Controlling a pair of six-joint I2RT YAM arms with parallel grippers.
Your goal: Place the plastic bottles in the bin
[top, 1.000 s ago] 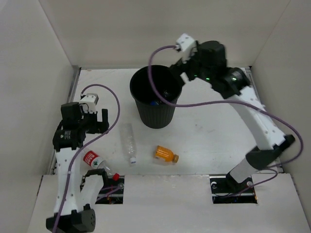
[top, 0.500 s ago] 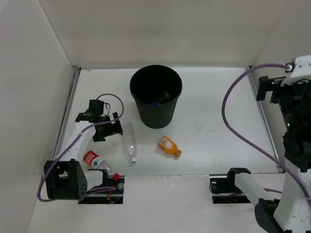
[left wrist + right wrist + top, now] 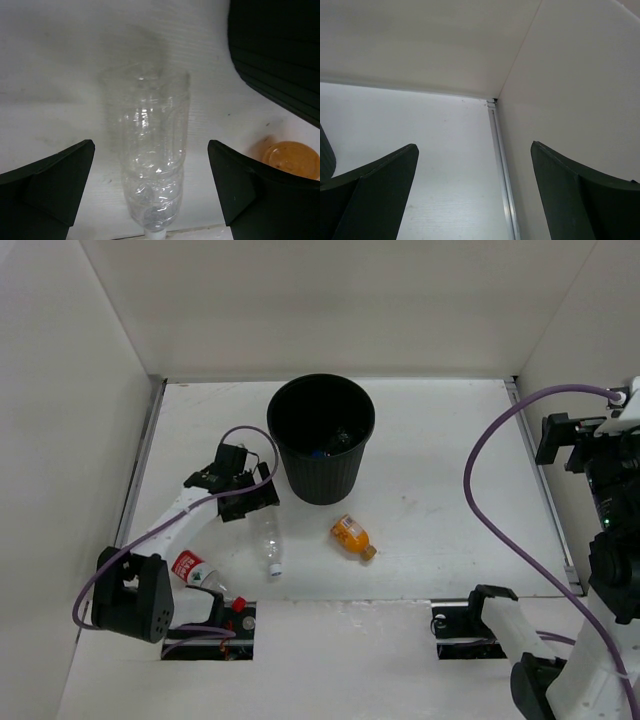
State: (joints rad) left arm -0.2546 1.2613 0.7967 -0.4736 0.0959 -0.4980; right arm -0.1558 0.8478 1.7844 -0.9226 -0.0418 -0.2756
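Observation:
The black bin (image 3: pixel 320 478) stands at the table's back middle, with a blue-labelled bottle (image 3: pixel 318 451) lying inside. My left gripper (image 3: pixel 250 504) is open, low over the base end of the clear white-capped bottle (image 3: pixel 266 540). In the left wrist view the bottle (image 3: pixel 152 150) lies between my spread fingers (image 3: pixel 55 180), untouched, cap toward me. The orange bottle (image 3: pixel 351 537) lies right of it and also shows in the left wrist view (image 3: pixel 292 159). The red-labelled bottle (image 3: pixel 192 568) lies near the left arm's base. My right gripper (image 3: pixel 578 445) is open and empty, high at the far right.
White walls enclose the table on three sides. A metal rail (image 3: pixel 501 170) runs along the right wall. The bin's side (image 3: pixel 280 50) is close to my left gripper's right finger. Purple cables loop from both arms.
My left gripper has moved right toward the bin, to over the clear bottle's base end. The orange bottle has shifted slightly right. The right arm has swung from the bin to the far right.

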